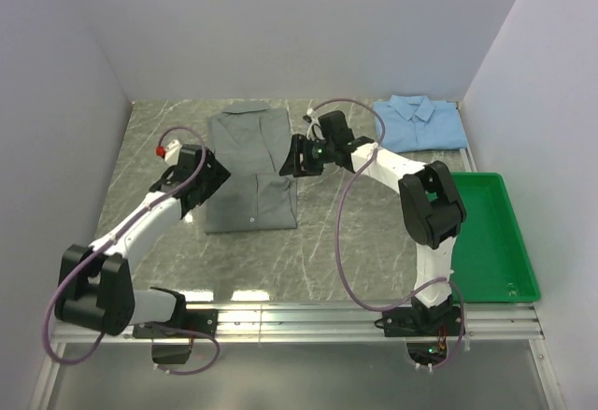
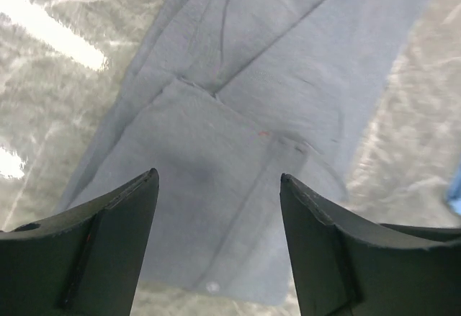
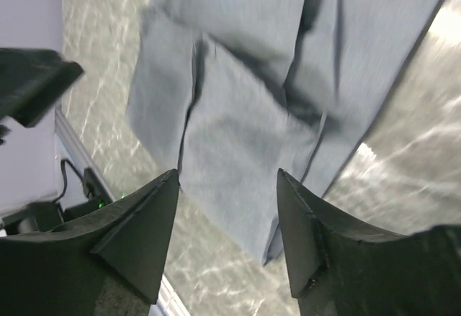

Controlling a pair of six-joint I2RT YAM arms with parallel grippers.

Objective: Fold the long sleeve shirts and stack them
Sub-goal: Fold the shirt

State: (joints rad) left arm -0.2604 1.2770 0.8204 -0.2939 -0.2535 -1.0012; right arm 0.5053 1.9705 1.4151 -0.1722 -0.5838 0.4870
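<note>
The grey long sleeve shirt (image 1: 248, 162) lies partly folded in the middle of the table, collar to the back. The light blue shirt (image 1: 420, 122) lies folded at the back right. My left gripper (image 1: 215, 179) hovers at the grey shirt's left edge. In the left wrist view it (image 2: 218, 179) is open above the grey cloth (image 2: 274, 64), holding nothing. My right gripper (image 1: 292, 160) is at the shirt's right edge. In the right wrist view it (image 3: 227, 175) is open over the grey shirt's (image 3: 245, 78) folded edge, with nothing between the fingers.
A green plastic tray (image 1: 491, 237) stands at the right, near the front. White walls close in the left, back and right sides. A metal rail (image 1: 299, 317) runs along the near edge. The left arm (image 3: 32, 82) shows in the right wrist view.
</note>
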